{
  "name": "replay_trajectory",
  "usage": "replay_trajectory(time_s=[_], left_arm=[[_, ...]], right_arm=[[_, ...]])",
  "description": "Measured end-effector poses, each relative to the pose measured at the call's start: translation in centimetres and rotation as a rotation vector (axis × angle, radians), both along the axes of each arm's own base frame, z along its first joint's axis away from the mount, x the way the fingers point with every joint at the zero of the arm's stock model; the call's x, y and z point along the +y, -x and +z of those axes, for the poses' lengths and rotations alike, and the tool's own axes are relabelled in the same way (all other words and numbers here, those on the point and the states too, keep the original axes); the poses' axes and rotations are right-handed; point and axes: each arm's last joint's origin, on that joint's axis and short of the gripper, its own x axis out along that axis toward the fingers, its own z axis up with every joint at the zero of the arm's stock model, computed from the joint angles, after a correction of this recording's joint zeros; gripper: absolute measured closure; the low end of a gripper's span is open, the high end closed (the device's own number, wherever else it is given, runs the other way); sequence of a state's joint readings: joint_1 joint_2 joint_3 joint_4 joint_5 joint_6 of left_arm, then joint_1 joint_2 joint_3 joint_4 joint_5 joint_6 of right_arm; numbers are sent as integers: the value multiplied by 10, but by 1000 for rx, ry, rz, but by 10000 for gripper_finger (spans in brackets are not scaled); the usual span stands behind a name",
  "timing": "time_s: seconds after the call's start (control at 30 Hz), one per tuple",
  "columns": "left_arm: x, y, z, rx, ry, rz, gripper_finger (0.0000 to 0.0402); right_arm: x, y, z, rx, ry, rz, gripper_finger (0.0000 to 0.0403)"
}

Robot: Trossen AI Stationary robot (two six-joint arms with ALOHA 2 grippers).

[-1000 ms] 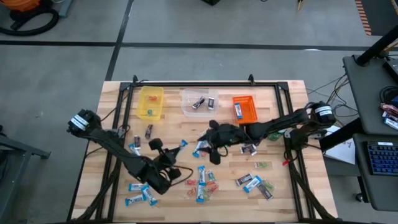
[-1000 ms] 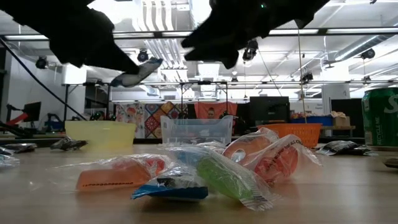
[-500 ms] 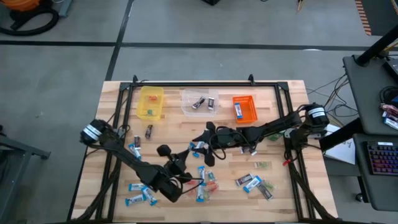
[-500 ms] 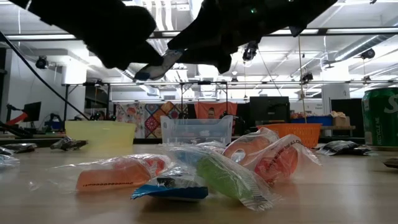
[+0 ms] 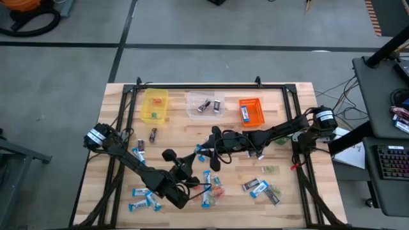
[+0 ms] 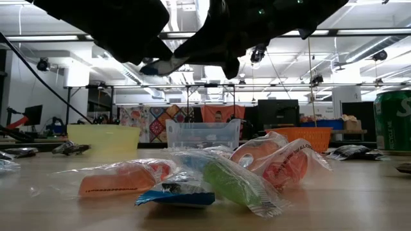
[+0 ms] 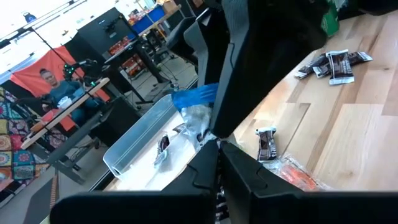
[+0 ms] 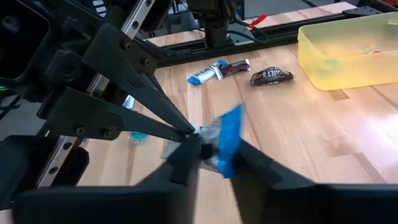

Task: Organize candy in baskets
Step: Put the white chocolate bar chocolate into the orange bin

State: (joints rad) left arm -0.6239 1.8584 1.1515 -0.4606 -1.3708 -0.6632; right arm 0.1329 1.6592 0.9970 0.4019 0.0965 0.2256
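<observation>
A blue-and-white candy bar (image 8: pixel 219 138) hangs in the air over the middle of the table (image 5: pixel 203 151). My left gripper (image 7: pixel 217 144), reaching in from the left (image 5: pixel 195 154), and my right gripper (image 8: pixel 214 157), reaching in from the right (image 5: pixel 211 149), are both shut on it, tip to tip. At the far edge stand the yellow basket (image 5: pixel 154 105), the clear basket (image 5: pixel 205 104) and the orange basket (image 5: pixel 251 111), the first two with a couple of sweets inside, the orange one with a single bar. More candy (image 5: pixel 208 184) lies loose on the wood. My left gripper pinches the pale end of the bar's wrapper (image 8: pixel 200 133) between its two thin fingertips (image 8: pixel 180 129). The fingers come nearly level from the table's left. The bar is lifted clear of the table. My right gripper has the bar's blue part (image 8: pixel 229 147) between its two fingers (image 8: pixel 186 155), opposite the left gripper's tips. It comes nearly level from the table's right. The bar sits clear of the table, spanning the two grippers.
Loose sweets lie under and around both arms: blue-and-white bars at the near left (image 5: pixel 142 198), mixed pieces near the middle (image 6: pixel 212 176), dark pieces at the right (image 5: pixel 259 186). A green can (image 6: pixel 393 122) stands at the right in the low view. A black frame (image 5: pixel 198 86) edges the table.
My left gripper has carried the blue-and-white bar toward the table's right, up to my right gripper. My right gripper has shifted a little toward the table's left. The bar now sits between its fingers, still clear of the table.
</observation>
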Motion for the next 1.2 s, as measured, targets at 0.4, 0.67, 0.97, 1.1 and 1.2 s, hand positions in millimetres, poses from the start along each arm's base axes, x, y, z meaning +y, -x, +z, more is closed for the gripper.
replay_trajectory(time_s=[0.4, 0.67, 0.97, 1.1, 1.2], left_arm=[[0, 0, 0, -4, 49, -7, 401], [7, 16, 17, -10, 88, 2, 401], [18, 34, 50, -29, 259, -2, 401], [20, 36, 54, -29, 260, -4, 401], [21, 37, 55, -24, 256, -4, 401]], right_arm=[[-5, 2, 0, 28, 35, 1, 383], [-59, 31, 17, 352, 213, -291, 384], [-129, 111, 47, 796, 199, -835, 385], [-153, 134, 47, 828, 65, -913, 385], [-170, 144, 36, 891, -80, -756, 385]])
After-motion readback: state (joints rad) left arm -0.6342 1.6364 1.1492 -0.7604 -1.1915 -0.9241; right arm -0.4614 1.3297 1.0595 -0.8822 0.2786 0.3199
